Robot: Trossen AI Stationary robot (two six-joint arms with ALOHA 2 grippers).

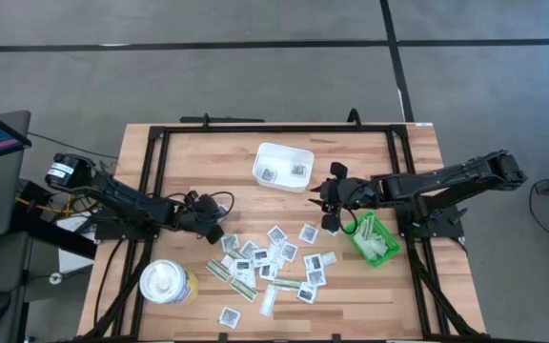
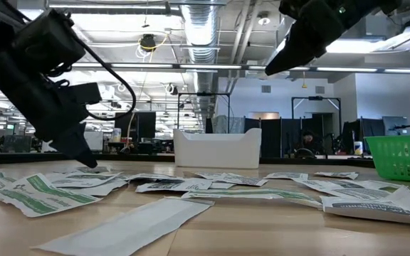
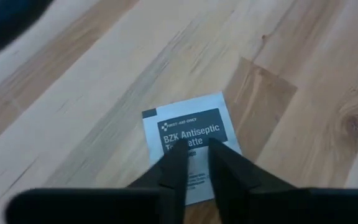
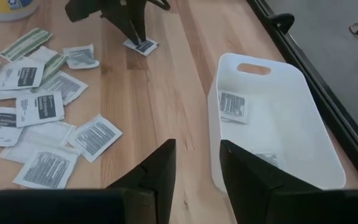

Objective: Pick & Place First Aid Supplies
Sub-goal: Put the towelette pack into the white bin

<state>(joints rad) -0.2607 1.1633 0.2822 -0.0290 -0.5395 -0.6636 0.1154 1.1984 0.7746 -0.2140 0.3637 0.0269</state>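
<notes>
Many small packets lie loose on the wooden table: white squares with dark print and white-and-olive strips, also seen in the low view. One square antiseptic packet lies flat, apart from the heap's left end. My left gripper points down onto it, fingers narrowly open. My right gripper is open and empty, raised above the table between the white tray and the green bin. Two packets lie in the tray. My left gripper comes from above, pointing down, and both fingertips stand on the square packet's printed face, near its middle. A narrow gap between them shows the print. The packet lies flat on the table.
The white tray stands near the table's far edge. The green bin on the right holds white strips. A round white-and-yellow container stands near the left front. A black frame runs around the tabletop. Bare wood lies between tray and heap.
</notes>
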